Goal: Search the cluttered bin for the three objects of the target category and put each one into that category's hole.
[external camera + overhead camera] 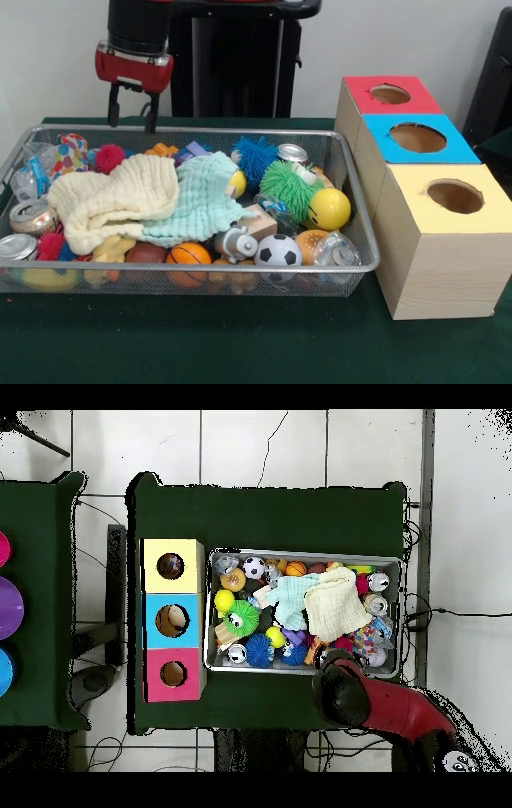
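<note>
Risk entry: red-and-black tool (132, 114), prongs parted and empty above the wire-mesh bin (352, 172), may snag the cream knitted cloth (112, 200) hiding target objects.

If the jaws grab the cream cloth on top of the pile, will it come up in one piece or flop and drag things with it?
The cream cloth lies folded and draped, so it will probably sag from one pinch point rather than lift flat. It overlaps the mint cloth and covers toys, so it may tug them along. It looks light; the gripper hangs open above the bin.
</note>
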